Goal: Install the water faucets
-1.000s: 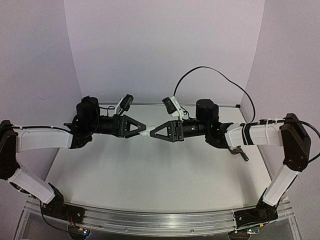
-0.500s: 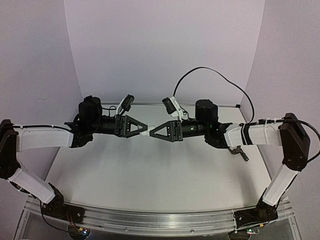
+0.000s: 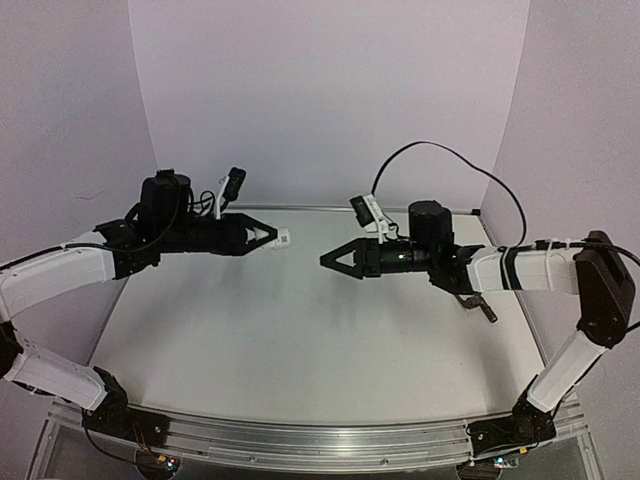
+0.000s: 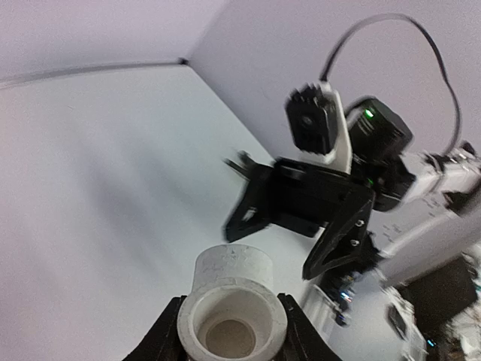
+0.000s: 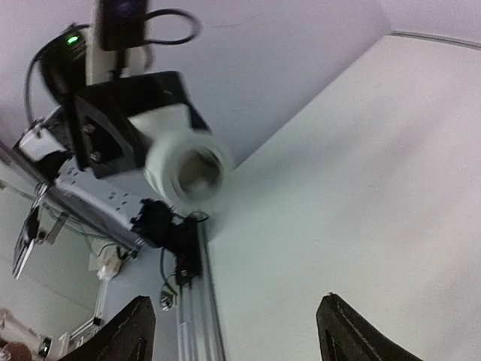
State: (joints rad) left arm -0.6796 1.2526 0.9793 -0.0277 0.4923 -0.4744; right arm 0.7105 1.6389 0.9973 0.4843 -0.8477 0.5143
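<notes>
My left gripper (image 3: 272,237) is shut on the stubby white fitting (image 3: 284,238), held in the air above the table's back left. In the left wrist view the fitting (image 4: 231,297) sits between the black fingers, hollow end toward the camera, with the left gripper (image 4: 231,320) clamped round it. My right gripper (image 3: 326,261) hovers a short way to the right, apart from the fitting. Its fingers (image 5: 134,331) stand wide open with nothing between them, the right gripper (image 5: 237,331) facing the fitting (image 5: 188,169). A small black tap (image 3: 479,304) lies on the table under the right forearm.
A white table (image 3: 300,350) with pale walls behind and at both sides. A metal rail (image 3: 300,440) runs along the near edge, carrying both arm bases. A black cable (image 3: 450,160) loops above the right arm.
The two grippers met at the fitting in the middle. Now the right jaws have opened and drawn back right, while the left arm has pulled left with the fitting.
</notes>
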